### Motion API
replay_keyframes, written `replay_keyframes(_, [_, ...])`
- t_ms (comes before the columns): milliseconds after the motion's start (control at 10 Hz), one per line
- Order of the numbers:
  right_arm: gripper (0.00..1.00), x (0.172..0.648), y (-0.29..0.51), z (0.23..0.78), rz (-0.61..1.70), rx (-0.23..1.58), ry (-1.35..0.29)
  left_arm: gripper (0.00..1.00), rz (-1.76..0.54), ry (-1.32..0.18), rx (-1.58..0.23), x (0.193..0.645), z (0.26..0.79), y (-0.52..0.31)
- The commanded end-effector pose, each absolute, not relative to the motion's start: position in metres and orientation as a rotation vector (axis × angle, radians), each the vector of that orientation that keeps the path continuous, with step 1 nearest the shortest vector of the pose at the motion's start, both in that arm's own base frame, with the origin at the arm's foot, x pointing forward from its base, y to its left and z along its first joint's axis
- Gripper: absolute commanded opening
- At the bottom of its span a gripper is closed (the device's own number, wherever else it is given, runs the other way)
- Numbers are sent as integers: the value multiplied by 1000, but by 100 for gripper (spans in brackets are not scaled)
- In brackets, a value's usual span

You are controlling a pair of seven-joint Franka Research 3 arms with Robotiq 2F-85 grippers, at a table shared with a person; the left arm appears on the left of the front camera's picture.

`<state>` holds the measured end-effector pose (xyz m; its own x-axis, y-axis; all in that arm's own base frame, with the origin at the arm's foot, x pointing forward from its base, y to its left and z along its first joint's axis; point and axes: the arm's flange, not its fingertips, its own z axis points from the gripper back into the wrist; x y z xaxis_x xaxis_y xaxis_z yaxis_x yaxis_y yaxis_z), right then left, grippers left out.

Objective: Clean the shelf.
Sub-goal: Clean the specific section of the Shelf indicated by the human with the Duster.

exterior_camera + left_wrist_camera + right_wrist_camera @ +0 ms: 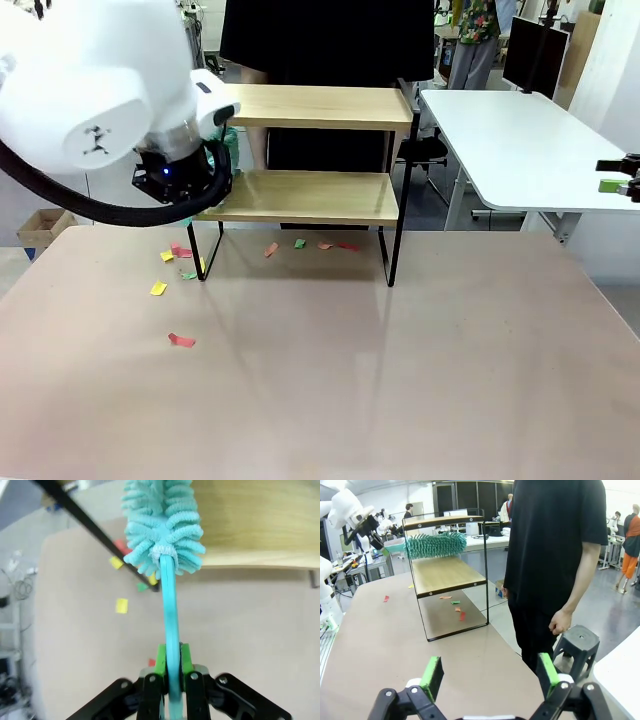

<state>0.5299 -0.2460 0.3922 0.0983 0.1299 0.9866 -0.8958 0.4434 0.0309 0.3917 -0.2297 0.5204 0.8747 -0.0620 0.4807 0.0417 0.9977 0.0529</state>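
The shelf (310,195) stands at the table's far middle: two light wooden boards in a thin black frame. My left gripper (170,660) is shut on the teal handle of a fluffy teal duster (162,525). The duster's head rests over the left end of the lower board (260,520), under the top board. From the side, the duster (432,545) lies between the two boards of the shelf (445,575). My right gripper (490,675) is open and holds nothing, off to the table's right end (607,176).
Coloured paper scraps (298,243) lie on the table under the shelf, with more scraps (158,288) to its left. A person in black (550,555) stands right behind the shelf, one hand hanging. A grey stool (580,642) and a white side table (520,140) are at the far right.
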Motion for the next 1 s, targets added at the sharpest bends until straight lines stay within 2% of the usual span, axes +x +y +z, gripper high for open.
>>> replay_keyframes(0, [100,530,-245,395,898,795,-1236,13,-216,-422,-159,383,527,-193])
replay_keyframes(300, [100,530,-245,395,898,795,-1236,13,-406,-372,-393,378,535,-157])
replay_keyframes(900, [100,530,-245,395,898,795,-1236,13,-711,-115,-643,372,557,-83])
